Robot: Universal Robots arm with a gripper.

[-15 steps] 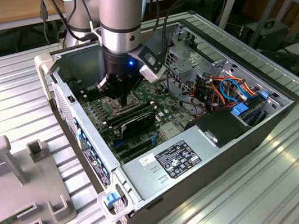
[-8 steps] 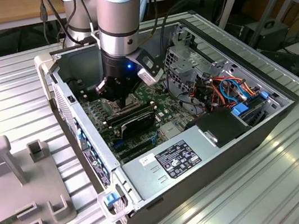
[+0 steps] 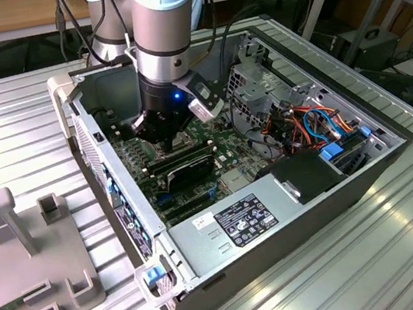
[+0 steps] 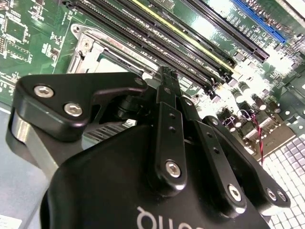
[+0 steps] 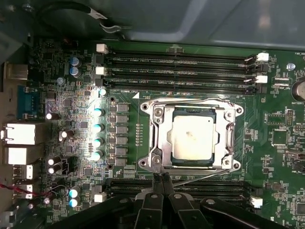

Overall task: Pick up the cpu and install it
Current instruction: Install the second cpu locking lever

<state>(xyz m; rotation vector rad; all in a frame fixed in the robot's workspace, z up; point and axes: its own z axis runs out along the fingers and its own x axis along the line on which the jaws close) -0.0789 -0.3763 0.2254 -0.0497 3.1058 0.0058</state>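
The cpu (image 5: 192,140) sits flat inside the socket (image 5: 157,138) in the first wrist view, its dull grey top facing up and framed on all sides by the metal of the socket, so I judge it already seated rather than waiting to be picked up. The gripper (image 5: 162,177) is at the socket's edge nearest the camera, its two fingertips (image 5: 157,180) pressed together with no gap I can see and nothing held between them. I read that closed, narrow tip as a way to push or hook something small at the frame, perhaps the thin lever (image 5: 205,177) that runs along that edge, though I cannot tell whether the tips actually touch it.

Memory slots (image 5: 181,64) lie on both sides of the socket, one bank partly under the gripper body. In the second wrist view the gripper (image 4: 165,74) blocks most of the socket (image 4: 88,47), and the cpu is covered there apart from a pale sliver I would not swear to. In the exterior view the arm (image 3: 162,20) reaches down into the open case (image 3: 281,230), and the gripper (image 3: 164,144) hides part of the socket area.
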